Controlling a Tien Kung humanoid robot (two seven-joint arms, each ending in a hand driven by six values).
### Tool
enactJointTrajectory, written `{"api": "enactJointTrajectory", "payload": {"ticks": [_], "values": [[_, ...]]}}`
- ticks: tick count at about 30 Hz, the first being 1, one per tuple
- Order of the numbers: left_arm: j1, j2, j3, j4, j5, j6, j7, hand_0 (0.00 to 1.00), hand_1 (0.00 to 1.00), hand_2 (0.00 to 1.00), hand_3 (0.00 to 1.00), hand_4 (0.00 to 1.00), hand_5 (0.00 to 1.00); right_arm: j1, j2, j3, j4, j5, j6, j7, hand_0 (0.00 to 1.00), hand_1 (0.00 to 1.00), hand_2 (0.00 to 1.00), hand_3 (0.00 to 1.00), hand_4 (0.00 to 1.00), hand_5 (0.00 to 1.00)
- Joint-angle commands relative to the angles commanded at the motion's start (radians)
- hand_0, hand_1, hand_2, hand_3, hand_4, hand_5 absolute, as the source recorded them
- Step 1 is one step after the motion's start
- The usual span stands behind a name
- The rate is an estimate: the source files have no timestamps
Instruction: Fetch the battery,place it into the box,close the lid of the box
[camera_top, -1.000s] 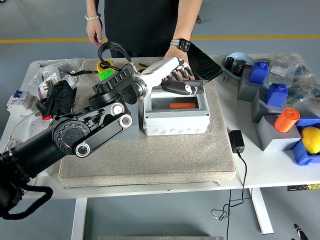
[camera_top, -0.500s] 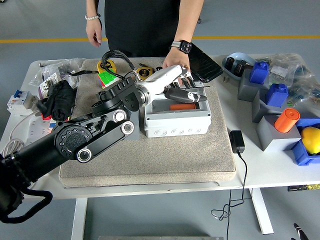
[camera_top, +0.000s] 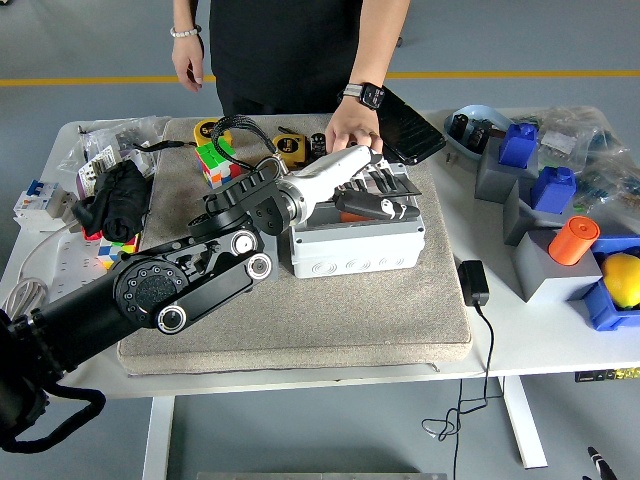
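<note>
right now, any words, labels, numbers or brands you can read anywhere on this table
None can be read.
Yellow tape measure: dark marks on its face, too blurred.
Circuit breaker: print too small.
Plastic bags: labels too small.
Yellow strip at the table edge: dark marks, unreadable.

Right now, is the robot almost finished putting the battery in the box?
Nearly. Done: an orange battery shows inside the grey box, mostly hidden under the hand. In hand: the left hand lies across the box's open top, and a person's hand rests at the box's back edge. Left: closing the lid.
</note>
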Motion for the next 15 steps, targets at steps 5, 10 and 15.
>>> {"api": "enactJointTrajectory", "payload": {"ticks": [5, 10, 15], "values": [[0.003, -0.002, 0.017, 0.014, -0.028, 0.009, -0.015, 0.199, 0.475, 0.602, 0.566, 0.986, 0.562, 0.000, 0.000, -0.002, 0.000, 0.001, 0.000, 0.000, 0.727, 0.665, 0.654, 0.593, 0.998, 0.622], [0.005, -0.004, 0.031, 0.029, -0.059, 0.025, -0.039, 0.241, 0.537, 0.608, 0.574, 0.978, 0.548, 0.000, 0.000, -0.002, 0.001, 0.002, 0.000, 0.001, 0.727, 0.666, 0.654, 0.594, 0.998, 0.622], [0.006, -0.005, 0.036, 0.032, -0.071, 0.033, -0.050, 0.252, 0.553, 0.607, 0.574, 0.978, 0.547, 0.001, -0.001, 0.000, 0.001, 0.001, 0.000, 0.001, 0.727, 0.666, 0.654, 0.592, 0.998, 0.622]]}}
